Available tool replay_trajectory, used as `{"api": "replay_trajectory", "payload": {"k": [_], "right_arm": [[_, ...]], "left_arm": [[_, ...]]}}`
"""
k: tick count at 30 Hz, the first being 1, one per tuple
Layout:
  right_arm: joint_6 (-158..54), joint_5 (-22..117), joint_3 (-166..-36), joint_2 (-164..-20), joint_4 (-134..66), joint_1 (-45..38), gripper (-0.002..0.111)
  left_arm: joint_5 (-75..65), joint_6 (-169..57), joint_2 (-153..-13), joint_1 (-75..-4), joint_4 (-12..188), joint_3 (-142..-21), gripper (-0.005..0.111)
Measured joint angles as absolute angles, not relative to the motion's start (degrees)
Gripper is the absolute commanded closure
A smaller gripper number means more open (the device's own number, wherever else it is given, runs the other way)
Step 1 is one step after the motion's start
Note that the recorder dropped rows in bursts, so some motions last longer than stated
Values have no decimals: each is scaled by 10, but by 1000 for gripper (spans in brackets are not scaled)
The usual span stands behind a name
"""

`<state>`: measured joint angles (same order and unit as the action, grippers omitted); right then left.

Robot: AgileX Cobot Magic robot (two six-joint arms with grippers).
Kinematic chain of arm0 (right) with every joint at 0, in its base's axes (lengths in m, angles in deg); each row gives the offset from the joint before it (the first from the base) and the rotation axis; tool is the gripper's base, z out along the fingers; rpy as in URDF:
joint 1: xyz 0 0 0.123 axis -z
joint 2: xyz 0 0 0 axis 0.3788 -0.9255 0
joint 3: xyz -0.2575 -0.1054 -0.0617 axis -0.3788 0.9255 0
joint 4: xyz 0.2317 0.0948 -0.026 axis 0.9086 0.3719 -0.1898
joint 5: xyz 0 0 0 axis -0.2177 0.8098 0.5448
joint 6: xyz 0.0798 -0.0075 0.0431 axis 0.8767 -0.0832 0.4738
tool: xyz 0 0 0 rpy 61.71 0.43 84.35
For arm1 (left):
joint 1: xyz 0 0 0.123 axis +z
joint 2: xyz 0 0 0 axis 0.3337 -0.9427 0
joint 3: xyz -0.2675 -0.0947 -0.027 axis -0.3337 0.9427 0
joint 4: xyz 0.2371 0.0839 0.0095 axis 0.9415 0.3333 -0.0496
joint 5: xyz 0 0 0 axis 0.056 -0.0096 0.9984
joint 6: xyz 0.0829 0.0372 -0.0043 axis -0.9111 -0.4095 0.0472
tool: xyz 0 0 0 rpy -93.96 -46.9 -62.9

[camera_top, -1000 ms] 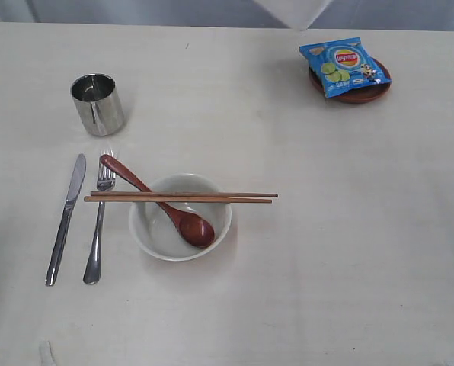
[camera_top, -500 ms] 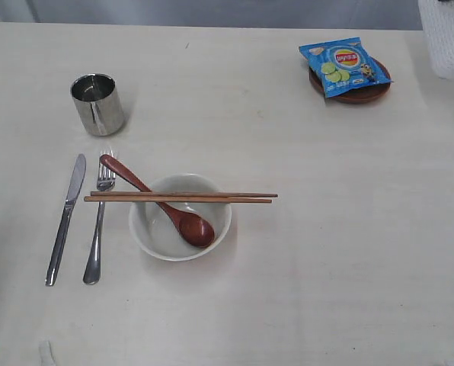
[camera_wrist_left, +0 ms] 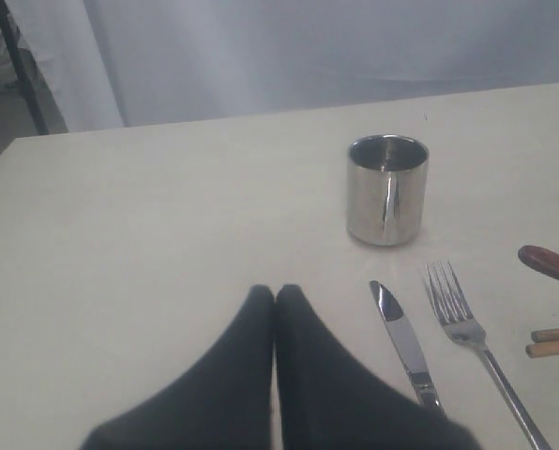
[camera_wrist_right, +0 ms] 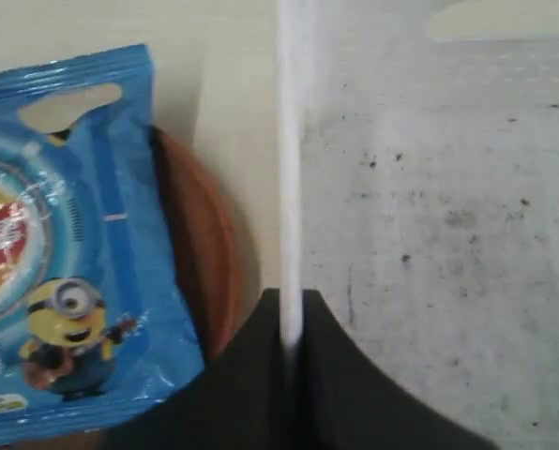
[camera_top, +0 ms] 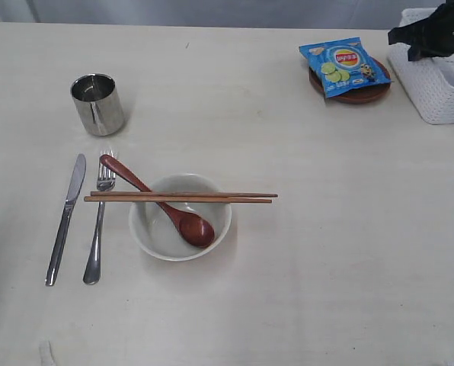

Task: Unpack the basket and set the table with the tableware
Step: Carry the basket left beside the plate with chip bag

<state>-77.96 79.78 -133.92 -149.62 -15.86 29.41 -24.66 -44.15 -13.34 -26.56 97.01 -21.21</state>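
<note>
Right gripper (camera_wrist_right: 289, 305) clamped on the wall of the basket (camera_top: 440, 95), which is just beside the brown plate (camera_top: 356, 98), on its side away from the bowl (camera_top: 152, 229): you set it down level and clear of the plate before letting go.

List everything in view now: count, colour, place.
table: one, cream, beneath everything
basket: one, white, far right
plate: one, brown, beside basket
snack bag: one, blue, on plate
cup: one, steel, far left
knife: one, steel, below cup in exterior view
fork: one, steel, right of knife
bowl: one, off-white, right of fork
spoon: one, reddish-brown, head in bowl
chopsticks: two, wooden, across bowl rim
left claw: one, black, shut, high above table
right claw: one, black, shut on basket wall
</note>
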Motion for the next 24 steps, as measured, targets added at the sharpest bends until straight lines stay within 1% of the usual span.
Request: {"api": "replay_trajectory", "payload": {"k": [5,10,18,24], "right_arm": [[-894,822,-1341,-1500,-71,271,109],[-929,852,-1341,-1500,-35,224,109],[-920,896,-1343,-1499,-26,145,109],[-850,911,-1343,-1477,-47,81,109]], "left_arm": [[-247,-442,-133,-266,970,-212,107],[-247,-442,-133,-266,970,-212,107],[-247,-442,-133,-266,970,-212,107],[-247,-442,-133,-266,970,-212,107]]}}
